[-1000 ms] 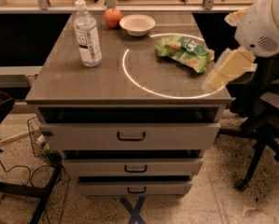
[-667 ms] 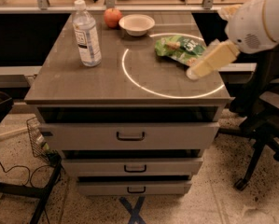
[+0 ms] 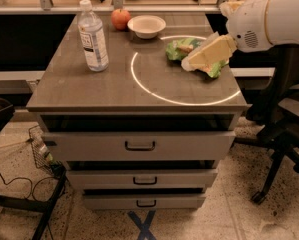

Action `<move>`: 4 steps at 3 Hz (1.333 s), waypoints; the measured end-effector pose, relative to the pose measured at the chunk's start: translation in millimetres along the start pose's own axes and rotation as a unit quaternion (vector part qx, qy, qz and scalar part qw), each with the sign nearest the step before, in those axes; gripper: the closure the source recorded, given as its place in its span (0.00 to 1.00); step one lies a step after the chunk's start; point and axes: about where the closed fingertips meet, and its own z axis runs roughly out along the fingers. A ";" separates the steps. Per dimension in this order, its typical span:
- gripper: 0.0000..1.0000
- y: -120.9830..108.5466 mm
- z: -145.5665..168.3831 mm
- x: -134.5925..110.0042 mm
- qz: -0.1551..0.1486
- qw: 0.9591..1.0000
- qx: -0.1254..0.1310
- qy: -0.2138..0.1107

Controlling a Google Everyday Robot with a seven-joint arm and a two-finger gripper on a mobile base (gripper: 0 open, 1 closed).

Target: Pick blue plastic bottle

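On the desk (image 3: 89, 91) the blue plastic bottle (image 3: 93, 39) stands untouched; the tool (image 3: 194, 60) has swung inward over the green bag (image 3: 176, 48), well apart, its spread impossible to tell.

A grey-brown desk (image 3: 89, 91) with three handled drawers (image 3: 139, 145) stands mid-frame on a speckled floor (image 3: 229, 219) — blue tape cross (image 3: 145, 225) at bottom centre, black chair (image 3: 284, 134) at right, end effector (image 3: 191, 61) upper right above the desk.
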 end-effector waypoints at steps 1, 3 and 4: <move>0.00 2.3 1.5 -1.0 0.000 1.000 0.001 -0.004; 0.00 22.9 73.9 -26.6 -0.017 0.996 -0.029 -0.079; 0.00 33.8 137.7 -47.6 -0.021 0.990 -0.076 -0.114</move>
